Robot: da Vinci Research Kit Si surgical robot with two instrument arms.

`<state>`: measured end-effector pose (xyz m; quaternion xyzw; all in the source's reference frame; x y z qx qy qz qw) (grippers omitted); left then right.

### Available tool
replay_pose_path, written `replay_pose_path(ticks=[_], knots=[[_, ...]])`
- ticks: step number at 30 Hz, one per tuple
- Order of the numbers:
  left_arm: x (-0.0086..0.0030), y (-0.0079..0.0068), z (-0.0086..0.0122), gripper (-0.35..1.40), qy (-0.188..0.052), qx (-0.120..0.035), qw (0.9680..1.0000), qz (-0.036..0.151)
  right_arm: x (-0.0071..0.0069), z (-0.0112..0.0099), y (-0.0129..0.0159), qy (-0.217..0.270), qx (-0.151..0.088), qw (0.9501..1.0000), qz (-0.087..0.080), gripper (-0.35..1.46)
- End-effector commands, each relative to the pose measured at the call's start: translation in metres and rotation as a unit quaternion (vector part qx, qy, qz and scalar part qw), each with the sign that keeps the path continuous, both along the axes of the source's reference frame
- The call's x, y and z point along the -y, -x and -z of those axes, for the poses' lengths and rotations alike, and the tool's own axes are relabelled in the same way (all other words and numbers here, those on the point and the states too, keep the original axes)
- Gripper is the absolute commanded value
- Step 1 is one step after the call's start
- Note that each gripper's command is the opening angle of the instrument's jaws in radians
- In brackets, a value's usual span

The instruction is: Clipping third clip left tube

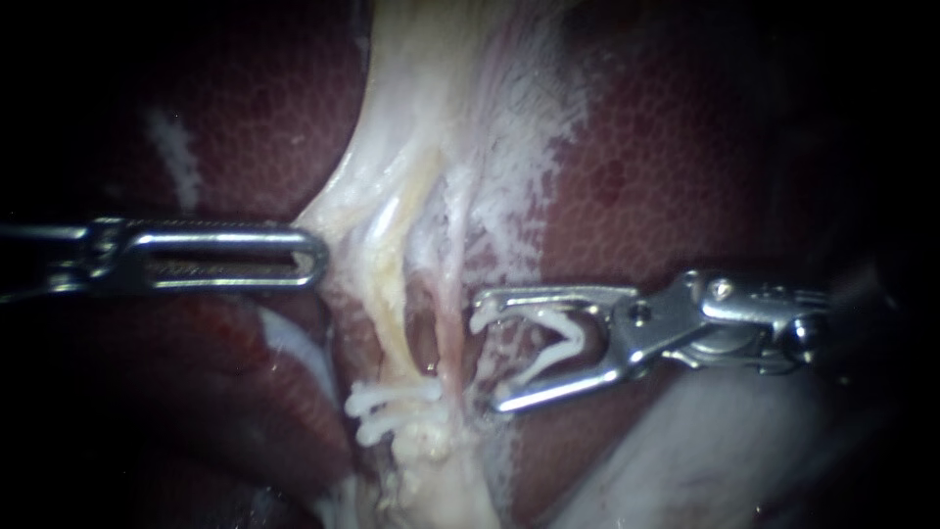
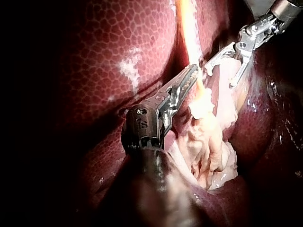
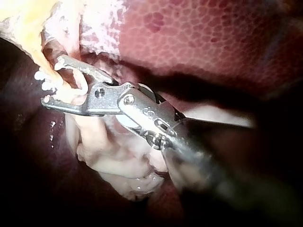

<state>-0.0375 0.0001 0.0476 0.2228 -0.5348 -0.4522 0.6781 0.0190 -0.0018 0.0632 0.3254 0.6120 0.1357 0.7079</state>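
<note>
Right instrument (image 1: 490, 355), jaws holding an open clip (image 1: 548, 338), near the left tube (image 1: 389, 289). Straddle the tube fully, clear of seated clips (image 1: 397, 407).

Pale left tube (image 1: 390, 294) carries two white clips (image 1: 392, 407); a third clip (image 1: 553, 343), open, sits just beside.

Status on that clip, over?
Left instrument shut on tissue. Right instrument holds open clip, beside tube, not around it. Two clips on tube. Pinkish strand between.
</note>
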Motion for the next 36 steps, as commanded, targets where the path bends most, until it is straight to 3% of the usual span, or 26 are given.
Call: replay_pose_path(ticks=[1,17,27,36], knots=[[0.0,0.0,0.0,-0.35,0.0,0.0,1.0,0.0,0.0,-0.0001,-0.0004,0.0,0.001,1.0,-0.001,0.59],[0.0006,0.0003,0.0008,-0.35,0.001,-0.002,1.0,0.002,-0.0012,-0.0015,-0.0028,-0.002,0.0,1.0,-0.001,0.59],[0.0006,0.0004,0.0007,-0.35,0.001,-0.002,1.0,0.002,-0.0008,-0.0007,-0.0054,-0.012,-0.016,0.9996,0.022,0.58],[0.0006,0.0003,0.0005,-0.35,0.001,-0.002,1.0,0.002,-0.0004,0.0005,-0.0057,-0.026,-0.027,0.9984,0.042,0.56]])
